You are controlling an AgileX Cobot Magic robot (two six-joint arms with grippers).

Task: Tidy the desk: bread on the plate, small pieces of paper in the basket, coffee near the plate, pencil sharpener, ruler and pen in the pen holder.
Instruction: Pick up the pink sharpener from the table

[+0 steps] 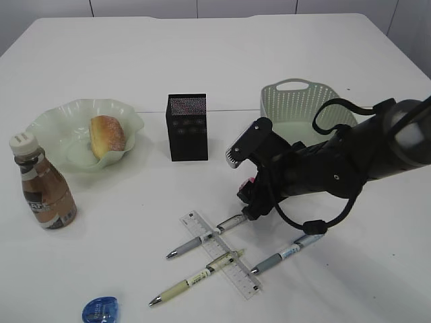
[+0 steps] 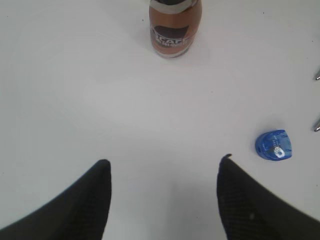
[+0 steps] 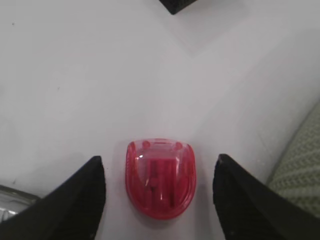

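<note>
My right gripper [image 3: 159,160] stands open astride a red pencil sharpener [image 3: 160,177] that lies on the desk [image 1: 135,222]; neither finger touches it. It hovers right of the black mesh pen holder [image 1: 187,126]. The left gripper [image 2: 164,165] is open and empty over bare desk, with a blue pencil sharpener [image 2: 274,145] to its right and the coffee [image 2: 170,30] ahead. The bread [image 1: 108,134] lies in the plate [image 1: 54,121], and the coffee [image 1: 44,192] stands beside it. The ruler [image 1: 219,252] lies among three pens [image 1: 202,239]. The small pieces of paper are out of view.
The basket [image 1: 303,101] stands behind the right arm, and its wall [image 3: 300,160] shows close on the right of the right wrist view. The blue sharpener [image 1: 100,311] lies by the desk's front edge.
</note>
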